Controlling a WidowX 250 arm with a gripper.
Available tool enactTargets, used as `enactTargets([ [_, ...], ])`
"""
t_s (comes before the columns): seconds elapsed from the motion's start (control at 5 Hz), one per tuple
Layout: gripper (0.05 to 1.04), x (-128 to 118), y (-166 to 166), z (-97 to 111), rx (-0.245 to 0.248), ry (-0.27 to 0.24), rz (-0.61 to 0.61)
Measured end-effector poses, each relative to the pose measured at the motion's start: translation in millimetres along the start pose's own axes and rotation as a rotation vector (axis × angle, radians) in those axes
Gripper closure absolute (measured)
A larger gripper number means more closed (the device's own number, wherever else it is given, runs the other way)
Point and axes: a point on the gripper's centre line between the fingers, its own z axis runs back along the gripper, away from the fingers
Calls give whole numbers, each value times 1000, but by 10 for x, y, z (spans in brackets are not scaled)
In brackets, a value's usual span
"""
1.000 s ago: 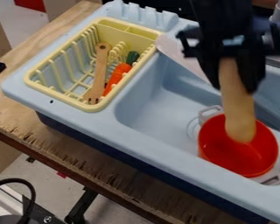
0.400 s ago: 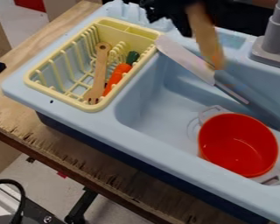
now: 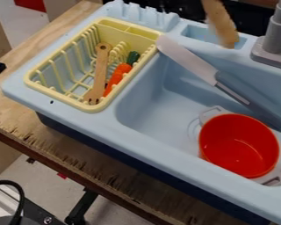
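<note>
- Step in hand (judged): controlled handling of the elongated tan piece point(image 3: 222, 26) above the rear of the toy sink point(image 3: 143, 136).
- Gripper state: the degree of opening and any hold cannot be told. The raised attitude of the tan piece suggests a hold; this is a judgement.
- Location: upper right of the camera view, with the lower end over the rear ledge, above the shallow recess, just left of the faucet point(image 3: 276, 37).
- Long axis: steeply slanted in the view, upper end toward 11:30, free lower end toward 5:30. Tilt in depth cannot be told.
- Clearance: raise the free end above the faucet base and the knife point(image 3: 187, 57) before any sideways travel. The knife's handle points to about 4:30.
- Speed: travel slowly; a long overhanging end may swing or twist if knocked.
- Alignment: the red pot point(image 3: 239, 145) lies toward 6 o'clock from the free end. If passing over it, clear its rim fully.
- Release: lower the piece until it is supported, then open gradually and withdraw straight up.
</note>
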Motion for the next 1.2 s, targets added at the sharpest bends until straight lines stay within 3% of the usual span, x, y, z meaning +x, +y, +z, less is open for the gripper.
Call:
enactTargets([
  [0.4,609,52,-104,-108,-41,-67,78],
  [0.6,609,73,-60,-128,-28,-84,110],
  [1.0,609,121,-62,-364,79,-3,169],
  [1.2,565,116,-67,-388,98,-14,155],
])
